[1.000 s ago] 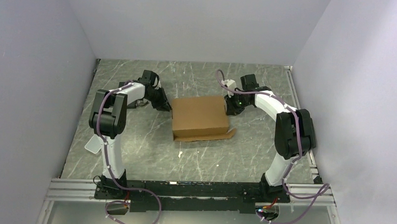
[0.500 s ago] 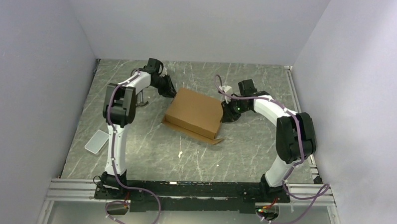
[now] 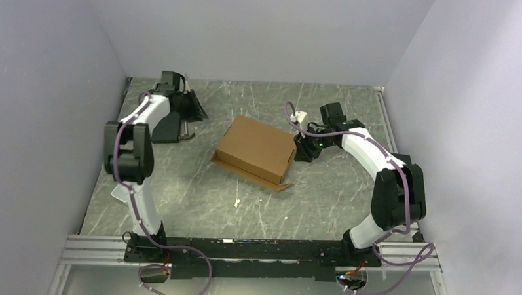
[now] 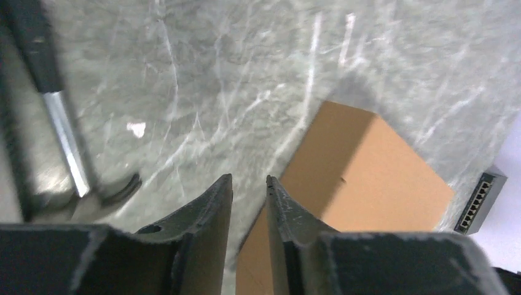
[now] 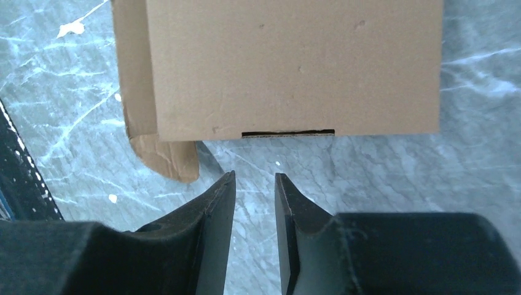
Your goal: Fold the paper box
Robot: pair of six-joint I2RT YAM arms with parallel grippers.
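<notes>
Paper box lies lid-down and skewed in the middle of the grey marbled surface. Its long axis slants from far left to near right, and a loose flap pokes out along the near edge. The right claw sits low just beside the box's right end, aimed squarely at that side wall and its thin slot. Its fingers are a narrow gap apart, short of the cardboard and holding nothing. The left claw is well apart near the far left corner, with the box ahead and to its right; its fingers are likewise slightly parted and empty. The right arm is clearly nearer and looks best placed for the next push or tuck.
</notes>
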